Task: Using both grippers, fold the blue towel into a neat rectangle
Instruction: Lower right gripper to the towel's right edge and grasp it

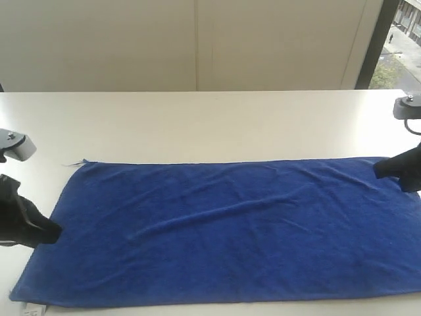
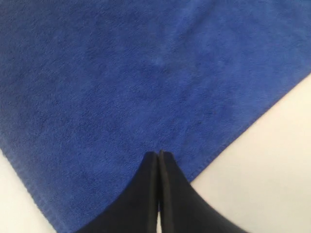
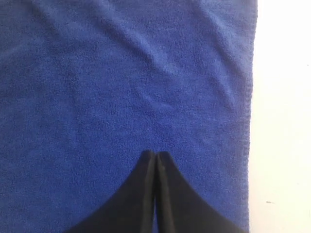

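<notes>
Blue towel point(image 1: 223, 230), cream table point(image 1: 197, 125), black left end effector point(image 2: 159, 154), black right end effector point(image 3: 155, 154).

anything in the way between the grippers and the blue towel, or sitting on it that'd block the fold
Nothing visible. The left gripper and right gripper sit above opposite ends of the blue towel, jaws closed, only cloth and table beneath them. It lies spread flat with nothing on top.

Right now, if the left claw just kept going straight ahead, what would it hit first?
The blue towel. The left gripper, jaws closed together, points down at the cloth near its edge, and the table lies under it. It is not touching the cloth.
</notes>
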You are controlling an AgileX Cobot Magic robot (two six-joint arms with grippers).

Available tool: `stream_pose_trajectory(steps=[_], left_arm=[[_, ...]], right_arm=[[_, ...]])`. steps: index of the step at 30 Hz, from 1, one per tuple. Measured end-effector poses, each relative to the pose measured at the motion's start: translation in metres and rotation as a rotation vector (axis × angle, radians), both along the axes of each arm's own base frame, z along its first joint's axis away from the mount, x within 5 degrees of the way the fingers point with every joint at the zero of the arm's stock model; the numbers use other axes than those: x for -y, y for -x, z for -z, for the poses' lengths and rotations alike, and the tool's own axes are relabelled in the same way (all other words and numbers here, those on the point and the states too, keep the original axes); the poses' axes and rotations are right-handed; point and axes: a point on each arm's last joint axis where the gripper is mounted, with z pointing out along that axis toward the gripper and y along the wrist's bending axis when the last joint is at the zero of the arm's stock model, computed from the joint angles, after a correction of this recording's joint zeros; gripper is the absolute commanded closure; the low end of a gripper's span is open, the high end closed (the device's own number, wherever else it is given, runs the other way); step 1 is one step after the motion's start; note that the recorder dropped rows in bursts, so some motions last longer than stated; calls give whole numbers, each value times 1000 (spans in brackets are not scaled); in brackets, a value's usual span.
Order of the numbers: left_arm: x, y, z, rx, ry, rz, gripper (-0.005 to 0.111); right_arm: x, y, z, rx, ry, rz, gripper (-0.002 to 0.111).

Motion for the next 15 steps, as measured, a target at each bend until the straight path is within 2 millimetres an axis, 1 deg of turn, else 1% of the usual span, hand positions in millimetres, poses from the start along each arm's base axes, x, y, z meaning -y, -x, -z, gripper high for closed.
stream_pose_trajectory(steps=[1, 2, 3, 4, 8, 9, 10, 15], left_arm=[[1, 1, -4, 9, 10, 15, 107], [2, 5, -7, 15, 18, 35, 107], [3, 9, -12, 30, 25, 61, 107], [3, 10, -14, 40, 26, 66, 107], [3, 14, -23, 88, 32, 68, 107], [3, 15, -25, 96, 34, 67, 107], [3, 15, -26, 101, 36, 67, 107], [3, 17, -30, 120, 41, 65, 107]], right_arm=[[3, -2, 2, -4, -3, 10, 108], [8, -5, 4, -9, -4, 22, 103], [18, -10, 8, -41, -21, 47, 99], [22, -13, 11, -64, -30, 54, 92], [37, -29, 28, -156, -67, 52, 61], [40, -34, 32, -166, -71, 44, 57], [43, -38, 36, -170, -70, 35, 56], [52, -49, 45, -158, -29, 5, 56]])
